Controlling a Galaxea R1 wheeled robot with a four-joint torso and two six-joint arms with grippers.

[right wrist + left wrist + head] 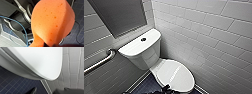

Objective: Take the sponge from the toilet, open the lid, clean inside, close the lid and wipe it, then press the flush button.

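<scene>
Toilet [146,58] with lid [175,73] closed, flush button [143,39] at its 11 o'clock on the tank [134,48]; right gripper [48,45] jaws pinch the sponge [52,21] above the blue tiled floor [78,7]; left gripper [166,88] at the lid's 6 o'clock edge, jaw state cannot be told.

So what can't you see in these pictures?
- Inside the toilet bowl: head view, the shut lid covers it.
- The flush button: head view, too small and blurred for detail.
- Floor behind the sponge: right wrist view, the sponge hides it.
- Far end of the grab bar: head view, cut off by the left edge.
</scene>
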